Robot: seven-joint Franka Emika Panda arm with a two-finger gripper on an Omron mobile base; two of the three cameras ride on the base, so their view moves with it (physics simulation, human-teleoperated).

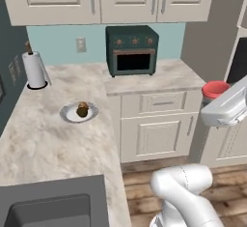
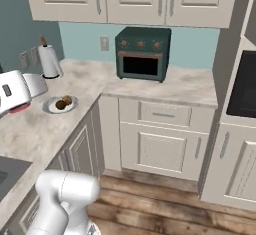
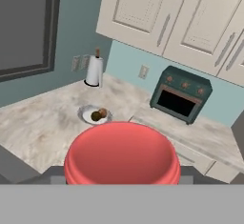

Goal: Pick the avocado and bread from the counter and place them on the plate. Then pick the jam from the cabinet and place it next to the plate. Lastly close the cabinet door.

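One claw (image 3: 122,182) raised, gripping jam (image 3: 122,154)

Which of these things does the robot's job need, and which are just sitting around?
Needed: jam in the gripper; plate holding avocado and bread; counter.
Just there: toaster oven, paper towel roll, sink.

The counter (image 1: 43,139) looks like beige marbled stone, smooth with a soft sheen; the plate (image 1: 69,116) has a speckled grey rim, like glazed ceramic; the jam (image 3: 122,154) lid is smooth matt red; the floor (image 2: 165,204) is brown grained wood planks; the toaster oven (image 1: 132,49) is dark green, matt.
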